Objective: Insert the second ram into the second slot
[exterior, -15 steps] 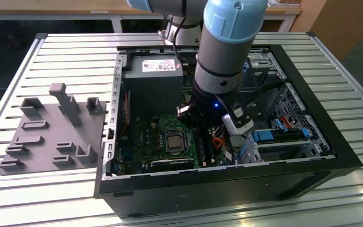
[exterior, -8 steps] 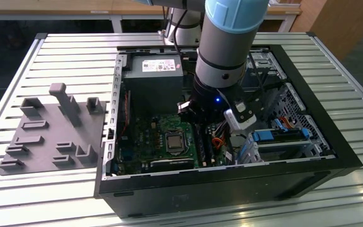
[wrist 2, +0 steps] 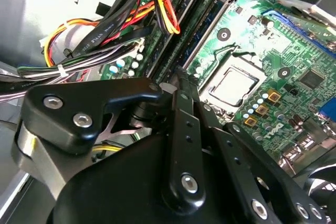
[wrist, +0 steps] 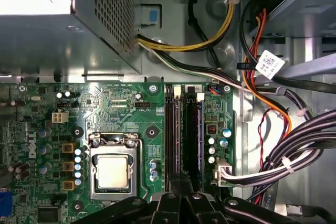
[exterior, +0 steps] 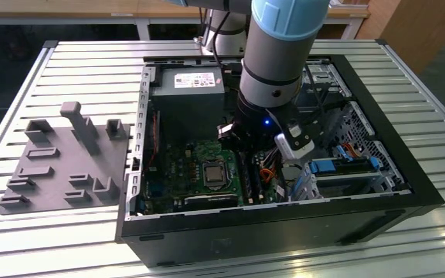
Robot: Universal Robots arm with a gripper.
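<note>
My gripper (exterior: 244, 152) reaches down into the open computer case (exterior: 408, 174), right above the memory slots (exterior: 251, 180) beside the processor socket. In the first wrist view its fingers (wrist: 184, 184) meet over the dark parallel slots (wrist: 175, 135). A thin blue-edged stick (wrist: 199, 135), seemingly a ram, stands edge-on in the slot nearest the cable side. In the second wrist view the gripper (wrist 2: 178, 75) comes to one narrow tip just short of the slots (wrist 2: 207, 22). The fingers look shut. No ram is pinched between them.
The grey power supply (exterior: 188, 98) fills the case's far end. The processor socket (wrist: 112, 171) lies beside the slots, and cable bundles (wrist: 294, 150) crowd the other side. Light-blue drive latches (exterior: 323, 166) sit at the exterior view's right. A grey fixture plate (exterior: 60, 162) lies outside the case.
</note>
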